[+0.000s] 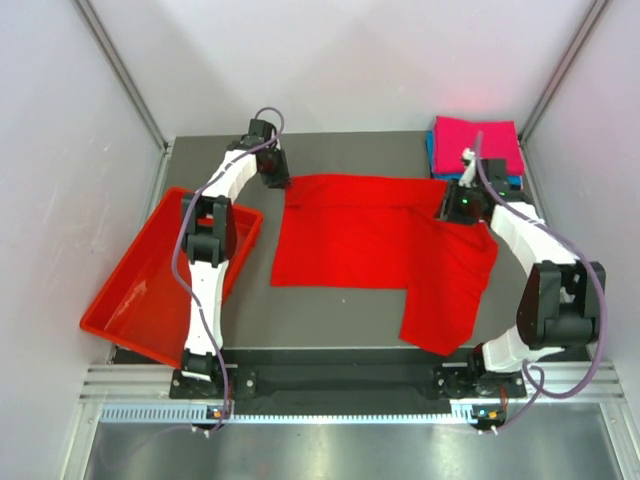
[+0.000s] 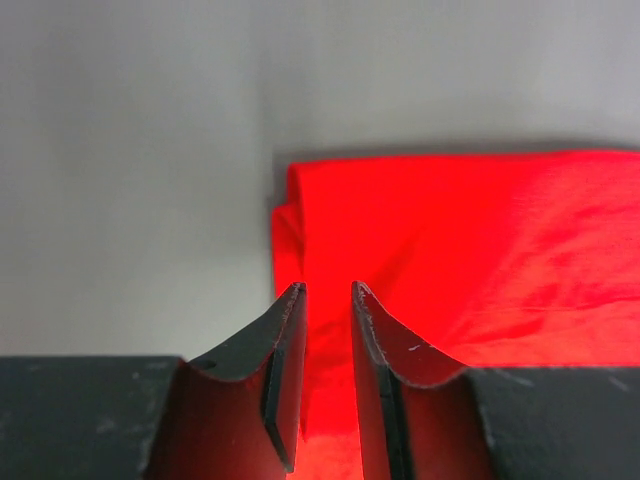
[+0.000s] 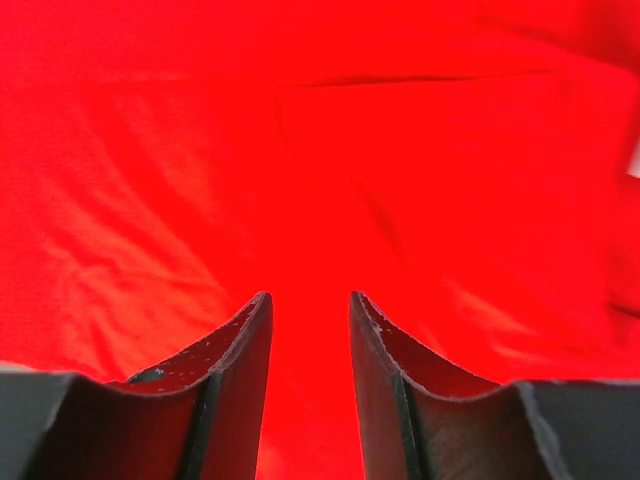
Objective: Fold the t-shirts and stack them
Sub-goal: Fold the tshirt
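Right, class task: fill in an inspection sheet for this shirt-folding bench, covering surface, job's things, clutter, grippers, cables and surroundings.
Surface: dark table, partly bare.
Job's things: red shirt spread mid-table, part folded; pink shirt folded on blue shirt, far right corner.
Clutter: red tray, overhanging the left edge.
Grippers: left gripper and right gripper near the red shirt's far corners, fingers open.
Cables: purple cables looped along both arms.
Surroundings: white walls, metal posts.
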Controlling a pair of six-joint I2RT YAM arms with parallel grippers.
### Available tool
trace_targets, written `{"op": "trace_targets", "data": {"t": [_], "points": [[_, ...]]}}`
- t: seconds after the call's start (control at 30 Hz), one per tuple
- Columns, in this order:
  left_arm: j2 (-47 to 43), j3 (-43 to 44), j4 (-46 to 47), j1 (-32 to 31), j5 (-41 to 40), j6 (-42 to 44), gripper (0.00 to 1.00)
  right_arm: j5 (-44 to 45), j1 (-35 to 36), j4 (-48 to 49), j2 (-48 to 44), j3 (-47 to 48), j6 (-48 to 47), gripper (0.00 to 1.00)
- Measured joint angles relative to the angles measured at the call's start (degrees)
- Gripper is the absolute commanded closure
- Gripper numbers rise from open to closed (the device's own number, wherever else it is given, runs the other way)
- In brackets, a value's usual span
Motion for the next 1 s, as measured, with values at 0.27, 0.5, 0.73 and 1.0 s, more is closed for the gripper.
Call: {"op": "trace_targets", "data": {"t": [0.27, 0.5, 0.73, 1.0], "points": [[2.6, -0.1, 0.2, 0.0, 1.3, -0.6, 0.70, 0.3, 7.4, 0.7, 3.2, 1.5, 1.9, 0.63], [3.1, -0.1, 2.2, 0.2, 2.6, -1.9, 0.75, 0.8, 13.1, 5.3, 3.7, -1.4, 4.3, 0.64], [3.2, -0.1, 3.2, 0.4, 2.9, -2.9, 1.00, 1.5, 14.3, 6.0, 6.3, -2.9, 4.9, 0.65], [3.3, 1.0, 4.4, 1.5, 3.0, -3.8, 1.00, 2.3, 14.4, 8.0, 7.1, -2.9, 4.9, 0.68]]}}
